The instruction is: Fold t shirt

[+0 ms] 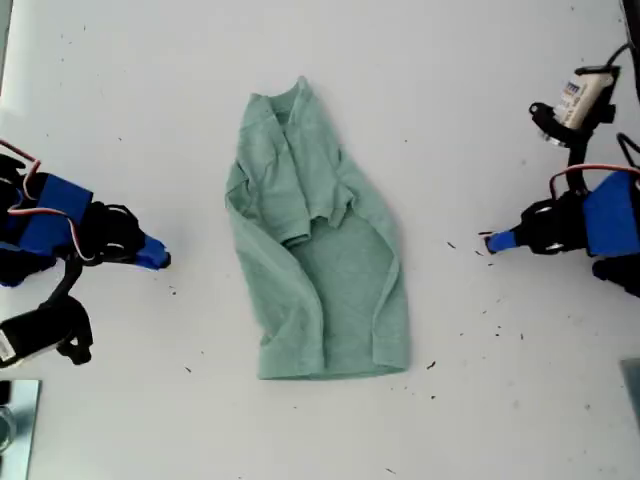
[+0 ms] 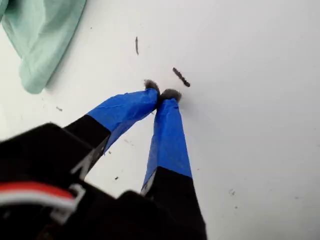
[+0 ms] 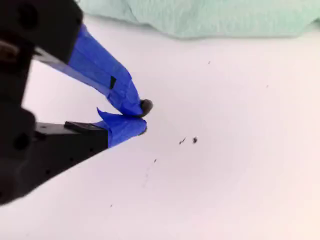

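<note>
The t shirt lies flat on the white table in the middle of the exterior view, partly folded, with both sleeves and both sides folded inward and the neck at the far end. My first gripper rests at the exterior view's right, a short gap from the shirt, pointing at it. In the first wrist view its blue-taped tips meet with nothing between them, and a corner of the t shirt shows beyond. My second gripper sits at the exterior view's left, shut and empty, with the t shirt's edge beyond.
Small dark specks dot the white table, mostly near my first gripper. A grey object sits at the exterior view's lower left corner. Red wires and black motor housings trail behind both arms.
</note>
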Tool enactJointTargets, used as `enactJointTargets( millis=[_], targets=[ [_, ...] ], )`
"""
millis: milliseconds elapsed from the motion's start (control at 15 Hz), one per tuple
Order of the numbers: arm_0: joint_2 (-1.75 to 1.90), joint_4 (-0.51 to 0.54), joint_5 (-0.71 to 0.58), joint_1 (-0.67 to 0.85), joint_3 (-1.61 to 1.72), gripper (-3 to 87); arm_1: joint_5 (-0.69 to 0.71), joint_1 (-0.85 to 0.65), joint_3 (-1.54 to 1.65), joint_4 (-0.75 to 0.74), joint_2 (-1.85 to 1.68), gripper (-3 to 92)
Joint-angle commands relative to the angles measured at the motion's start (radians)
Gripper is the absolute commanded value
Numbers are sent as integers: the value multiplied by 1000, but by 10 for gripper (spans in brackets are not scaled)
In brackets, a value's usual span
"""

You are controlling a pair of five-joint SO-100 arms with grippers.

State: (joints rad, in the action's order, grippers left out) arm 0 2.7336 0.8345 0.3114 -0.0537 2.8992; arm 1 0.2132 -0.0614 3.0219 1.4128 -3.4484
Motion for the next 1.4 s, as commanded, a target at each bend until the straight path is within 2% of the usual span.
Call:
enactJointTargets(
  millis=[0,67,133,333,467,733,1067,1333],
  targets=[
    [-264,69,-8,-86,-399,-3,-28,51,-322,-49,261,26],
    [-442,133,-8,-124,-627,167,-38,89,-574,-41,540,72],
    [-637,216,-34,-152,-874,225,-41,135,-831,-11,798,200],
    [-1149,399,-144,-202,-1528,261,-44,221,-1425,141,1350,269],
    [-1390,456,-176,-212,-1787,271,-52,255,-1598,156,1546,279],
    [-1505,456,-178,-207,-1815,280,-84,290,-1680,132,1721,289],
    [-1640,443,-166,-221,-1825,272,-107,324,-1635,-41,1930,285],
    [-1755,376,-186,-210,-1848,150,-187,410,-1566,-242,2129,181]
  ],
)
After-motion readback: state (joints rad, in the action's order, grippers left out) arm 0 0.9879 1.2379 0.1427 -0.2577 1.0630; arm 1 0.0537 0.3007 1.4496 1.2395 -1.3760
